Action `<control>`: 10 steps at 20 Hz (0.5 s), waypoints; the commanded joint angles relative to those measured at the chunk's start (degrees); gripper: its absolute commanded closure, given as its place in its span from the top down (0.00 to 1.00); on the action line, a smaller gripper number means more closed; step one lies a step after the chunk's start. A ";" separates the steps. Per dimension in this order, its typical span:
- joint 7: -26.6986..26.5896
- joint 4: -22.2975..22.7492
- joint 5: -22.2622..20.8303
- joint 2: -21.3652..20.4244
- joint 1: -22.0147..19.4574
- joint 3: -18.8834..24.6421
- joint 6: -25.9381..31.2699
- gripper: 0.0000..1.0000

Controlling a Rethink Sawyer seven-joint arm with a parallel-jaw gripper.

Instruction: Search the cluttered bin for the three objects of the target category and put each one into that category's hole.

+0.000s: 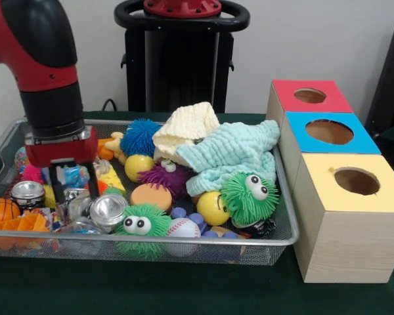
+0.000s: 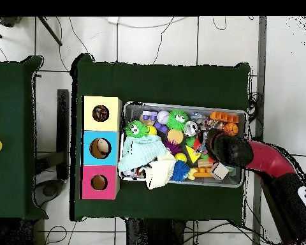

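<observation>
One arm works at the bin's end farthest from the three holes.

Front view: the claw (image 1: 71, 190) is low in the wire bin (image 1: 285, 237), its two dark fingers (image 1: 92, 186) spread, nothing pinched; a shiny metal cup (image 1: 109, 211) lies just beside it, toward the boxes. The target category I cannot tell.
Overhead view: the arm (image 2: 270, 161) hides the claw; the yellow box (image 2: 102, 113), blue box (image 2: 101, 148) and red box (image 2: 99, 182) stand at the bin's opposite end.

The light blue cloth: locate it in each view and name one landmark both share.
Front view: the light blue cloth is draped over toys at the bin's right end, beside the blue-topped box.
Overhead view: it lies at the bin's left end.
Shared landmark: the blue-topped box adjoining it.
</observation>
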 commanded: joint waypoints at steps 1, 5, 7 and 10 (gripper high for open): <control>-7.00 -3.60 -3.97 5.08 -3.15 -0.72 3.29 1.00; -7.06 -5.17 -5.04 7.20 -3.96 -0.45 1.68 1.00; -7.16 -5.22 -5.28 7.48 -4.30 -0.33 1.53 1.00; -6.83 -3.94 -5.12 6.59 -4.70 -0.27 1.86 1.00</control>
